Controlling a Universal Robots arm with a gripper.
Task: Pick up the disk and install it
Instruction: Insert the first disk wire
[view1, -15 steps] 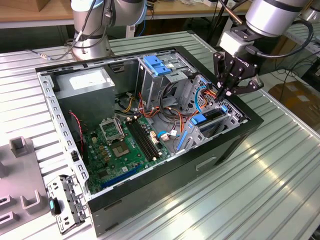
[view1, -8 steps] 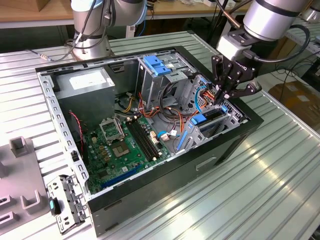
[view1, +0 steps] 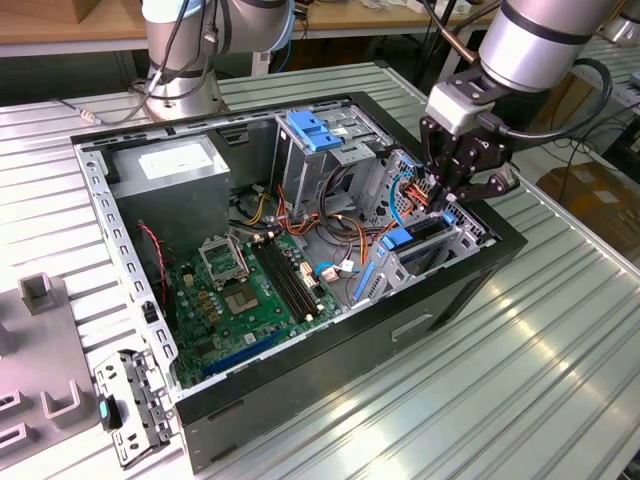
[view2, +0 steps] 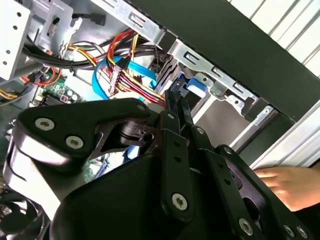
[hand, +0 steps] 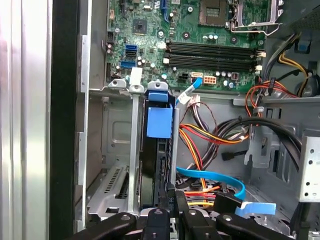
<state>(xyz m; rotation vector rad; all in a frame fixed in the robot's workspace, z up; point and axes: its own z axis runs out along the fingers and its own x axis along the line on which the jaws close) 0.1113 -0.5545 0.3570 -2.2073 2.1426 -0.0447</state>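
Going left to right in the exterior view: motherboard (view1: 245, 290), then the drive bay (view1: 420, 250) at the case's right end, where the gripper (view1: 447, 195) hangs. The disk (hand: 159, 160) sits on edge in that bay, blue rail up, jaws closed thin on its end. Risk: the cable bundle (hand: 210, 137) right beside could snag, or a tilt jams it. A hand (view2: 290, 185) is close too.
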